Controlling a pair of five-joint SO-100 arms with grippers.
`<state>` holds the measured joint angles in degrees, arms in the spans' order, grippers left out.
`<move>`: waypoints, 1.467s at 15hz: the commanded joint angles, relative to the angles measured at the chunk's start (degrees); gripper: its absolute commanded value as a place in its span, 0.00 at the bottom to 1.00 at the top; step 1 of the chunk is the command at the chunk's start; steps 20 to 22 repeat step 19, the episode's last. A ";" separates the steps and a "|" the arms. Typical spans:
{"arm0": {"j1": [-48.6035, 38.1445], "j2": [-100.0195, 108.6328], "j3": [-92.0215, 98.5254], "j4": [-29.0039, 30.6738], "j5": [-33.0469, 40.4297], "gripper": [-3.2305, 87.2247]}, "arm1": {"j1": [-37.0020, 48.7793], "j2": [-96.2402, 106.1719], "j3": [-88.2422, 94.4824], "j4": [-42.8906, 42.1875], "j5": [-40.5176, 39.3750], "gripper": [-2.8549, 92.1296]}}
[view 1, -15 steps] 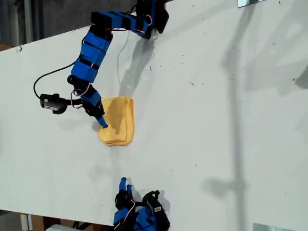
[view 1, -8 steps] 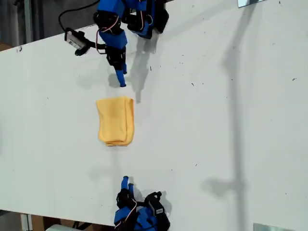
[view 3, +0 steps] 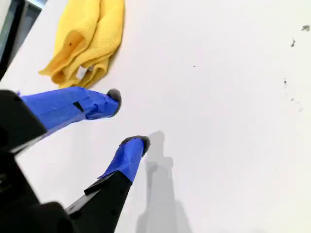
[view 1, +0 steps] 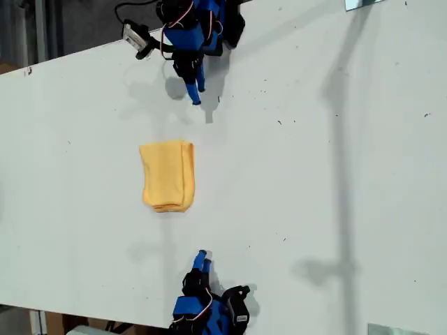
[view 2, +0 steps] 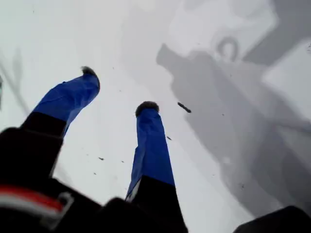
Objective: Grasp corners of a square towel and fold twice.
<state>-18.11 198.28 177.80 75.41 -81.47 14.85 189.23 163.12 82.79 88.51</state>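
Across the exterior view, the towel (view 1: 167,176) lies folded into a narrow stack on the white table (view 1: 314,174), midway between two arms and well apart from both. Which arm is which stays unclear there. Along the first wrist view, my first gripper (view 2: 116,92) hangs over bare table, jaws parted and empty. From the second wrist view, my second gripper (view 3: 127,119) is likewise spread and empty, the towel (view 3: 87,39) lying near its tips, white tag (view 3: 81,73) showing. Soft, light and limp, it should pinch best at the hemmed corners.
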 commanded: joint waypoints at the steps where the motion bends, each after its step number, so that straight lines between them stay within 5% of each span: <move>1: 5.45 0.35 0.26 0.35 -2.90 0.04 | -1.23 -0.53 -2.72 3.43 11.16 0.24; 5: 0.09 0.35 0.70 -0.62 21.88 0.04 | -2.55 -0.70 -2.29 1.23 17.05 0.24; 8: 0.26 0.35 0.70 -0.62 21.71 0.04 | -0.09 -0.62 -2.72 3.96 8.53 0.24; 22: 0.09 0.35 0.70 -0.62 21.53 0.04 | -0.26 -0.62 -2.72 3.96 8.53 0.24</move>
